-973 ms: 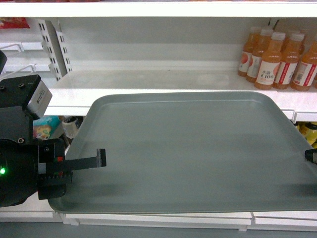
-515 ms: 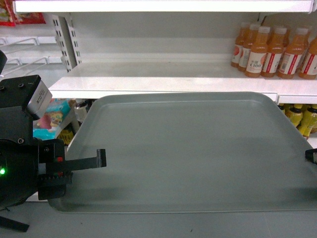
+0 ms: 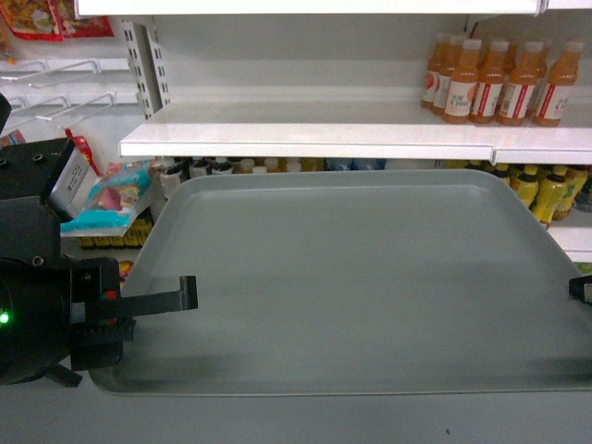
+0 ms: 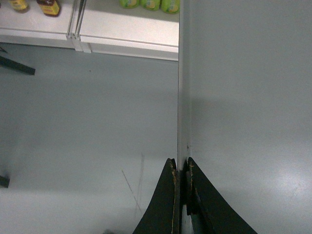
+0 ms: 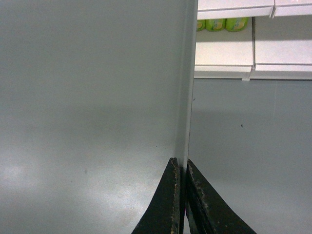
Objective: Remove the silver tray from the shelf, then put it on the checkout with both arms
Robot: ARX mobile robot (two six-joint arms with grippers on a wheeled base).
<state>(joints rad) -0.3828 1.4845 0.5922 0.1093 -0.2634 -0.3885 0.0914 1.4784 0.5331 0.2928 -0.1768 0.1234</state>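
Note:
The silver tray (image 3: 370,277) hangs level in front of the shelf (image 3: 314,139), clear of its white board, and fills most of the head view. My left gripper (image 3: 190,294) is shut on the tray's left rim, one finger lying over the tray's top. In the left wrist view the tray (image 4: 248,97) is on the right, its rim pinched by that gripper (image 4: 183,168). My right gripper (image 3: 581,289) shows only as a black tip at the right edge. The right wrist view has the tray (image 5: 92,87) on the left and the gripper (image 5: 183,165) shut on its rim. The checkout is out of view.
Orange drink bottles (image 3: 490,79) stand at the shelf's right. More bottles (image 3: 546,190) sit on the board below. A snack packet (image 3: 116,194) and wire hooks (image 3: 55,83) are at the left. Grey floor (image 4: 87,122) lies under the tray, with a low shelf board (image 4: 122,36) beyond.
The shelf has drawn away and risen in the head view, and lower boards and goods have come into sight. The tray and both grippers keep their places in the view.

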